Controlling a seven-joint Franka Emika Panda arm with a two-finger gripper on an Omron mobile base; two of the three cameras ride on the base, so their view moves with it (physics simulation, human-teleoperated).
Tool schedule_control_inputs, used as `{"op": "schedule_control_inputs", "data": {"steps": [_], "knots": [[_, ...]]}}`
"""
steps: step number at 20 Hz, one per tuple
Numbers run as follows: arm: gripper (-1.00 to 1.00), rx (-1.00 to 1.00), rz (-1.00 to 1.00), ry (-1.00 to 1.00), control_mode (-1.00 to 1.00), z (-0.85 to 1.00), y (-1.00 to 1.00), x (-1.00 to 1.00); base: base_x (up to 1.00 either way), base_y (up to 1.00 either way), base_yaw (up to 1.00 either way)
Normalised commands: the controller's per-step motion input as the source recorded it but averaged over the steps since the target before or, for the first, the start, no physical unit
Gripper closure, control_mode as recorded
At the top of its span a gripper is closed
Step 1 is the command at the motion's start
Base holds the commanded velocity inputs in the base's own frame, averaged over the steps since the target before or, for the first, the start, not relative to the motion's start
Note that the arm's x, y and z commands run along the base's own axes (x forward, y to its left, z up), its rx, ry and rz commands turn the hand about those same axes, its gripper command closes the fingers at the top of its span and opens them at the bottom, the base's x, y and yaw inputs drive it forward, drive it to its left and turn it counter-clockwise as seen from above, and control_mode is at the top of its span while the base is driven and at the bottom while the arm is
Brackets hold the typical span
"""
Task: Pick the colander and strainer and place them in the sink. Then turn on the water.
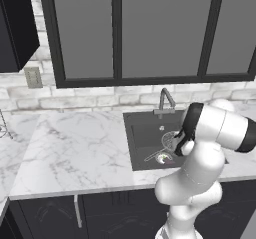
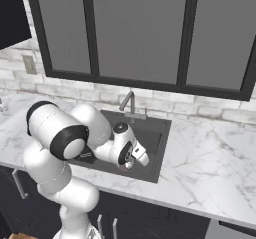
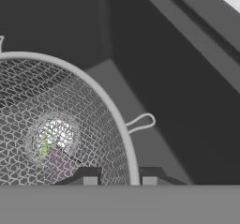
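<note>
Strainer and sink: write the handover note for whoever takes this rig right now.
Tool: open around the strainer's rim, one finger on each side, low inside the sink.
Strainer: in the basin over the drain, already released; its wire handle points toward the front left.
Colander: cannot make it out in these views; check where it is.
Faucet: no stream visible, water off.
Left: back the tool away from the strainer, confirm the colander, turn on the water.
</note>
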Motion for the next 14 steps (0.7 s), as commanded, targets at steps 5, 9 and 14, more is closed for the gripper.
{"op": "schedule_control_inputs", "data": {"steps": [5, 9, 14], "knots": [[1.00, 0.00, 0.00, 0.00, -1.00, -0.25, 0.00, 0.28, 0.00, 0.00, 0.00], [1.00, 0.00, 0.00, 0.02, -1.00, -0.27, 0.00, 0.32, 0.00, 0.00, 0.00], [1.00, 0.00, 0.00, 0.02, -1.00, -0.27, 0.00, 0.30, 0.00, 0.00, 0.00]]}}
